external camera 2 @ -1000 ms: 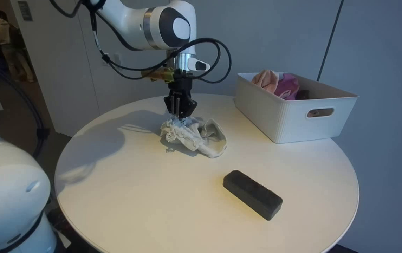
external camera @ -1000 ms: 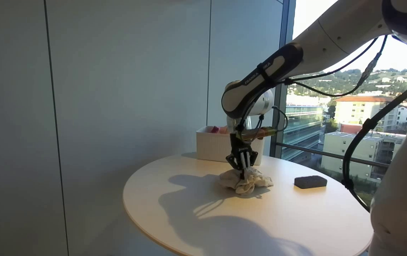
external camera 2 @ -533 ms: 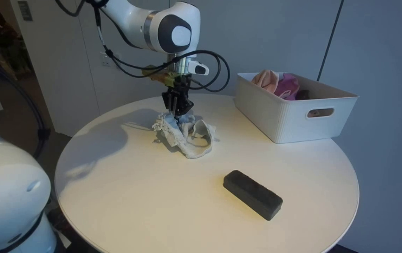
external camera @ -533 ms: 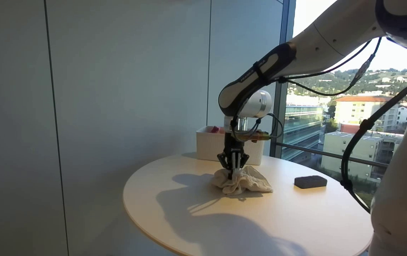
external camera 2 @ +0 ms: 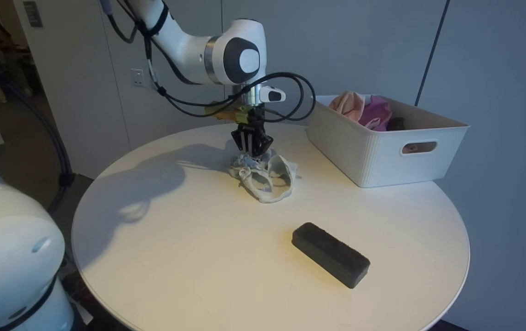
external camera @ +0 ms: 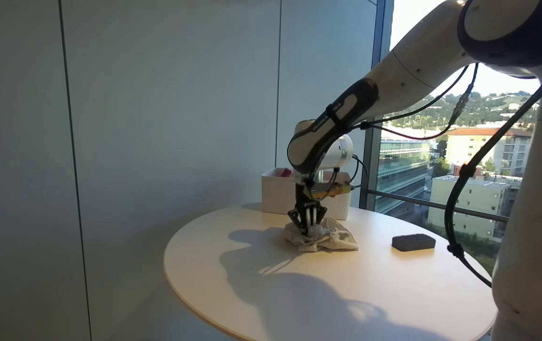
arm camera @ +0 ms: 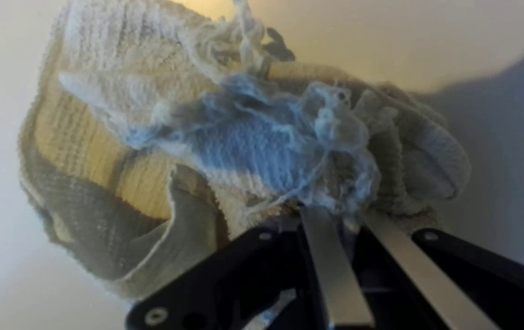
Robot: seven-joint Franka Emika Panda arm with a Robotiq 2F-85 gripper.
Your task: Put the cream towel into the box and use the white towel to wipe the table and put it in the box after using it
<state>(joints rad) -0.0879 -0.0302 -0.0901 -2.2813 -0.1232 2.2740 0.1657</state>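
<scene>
In an exterior view a round white table (external camera 2: 189, 271) spreads wide, its far rim taken as 12 o'clock. The Franka arm (external camera 2: 194, 59) reaches over it from 11. The ribbed white plastic box (external camera 2: 396, 168) stands upright at 2. The frayed white towel (arm camera: 239, 137) lies crumpled on the table between its centre and 12, outside the box. The black Robotiq gripper (arm camera: 344, 217) points down into the towel, fingers (arm camera: 335, 270) clamped on a fold. A black rectangular block (external camera 2: 329, 255) lies at 4. Inside the box, toward 9 o'clock, a peach cloth (external camera 2: 348, 105) sits just beside a purple cloth (external camera 2: 375, 112).
</scene>
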